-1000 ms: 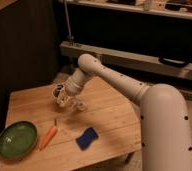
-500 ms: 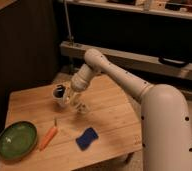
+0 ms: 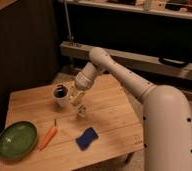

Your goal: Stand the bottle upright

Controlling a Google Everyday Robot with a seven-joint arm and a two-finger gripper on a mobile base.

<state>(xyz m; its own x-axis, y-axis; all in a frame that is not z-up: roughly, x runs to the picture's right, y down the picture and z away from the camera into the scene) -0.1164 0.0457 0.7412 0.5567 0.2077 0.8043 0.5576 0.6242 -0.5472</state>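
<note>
In the gripper (image 3: pixel 79 102), the bottle (image 3: pixel 81 111) is held.

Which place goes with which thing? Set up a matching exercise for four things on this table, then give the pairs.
Things:
1. green plate
2. carrot
3. blue sponge
4. white cup

Places:
A. front middle of the table
B. front left corner
C. beside the gripper, which holds the bottle over the table's middle
D. just right of the plate

Pairs: 1-B, 2-D, 3-A, 4-C
</note>
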